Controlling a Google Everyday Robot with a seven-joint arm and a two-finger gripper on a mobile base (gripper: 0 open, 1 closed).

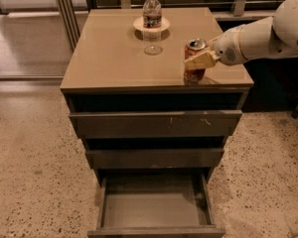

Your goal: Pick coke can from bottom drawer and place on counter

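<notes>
The coke can [194, 72], red-brown with a silver top, is held upright just above the tan counter [114, 58] near its front right corner. My gripper [200, 59] reaches in from the right on a white arm and is shut on the coke can, with one tan finger [202, 61] across the can's front. The bottom drawer [154, 205] is pulled open below, and its inside shows nothing in it.
A clear water bottle [151, 9] stands in front of a white dish [139, 24] at the back middle of the counter. The two upper drawers [154, 125] are nearly closed. Speckled floor surrounds the cabinet. A dark railing runs behind it.
</notes>
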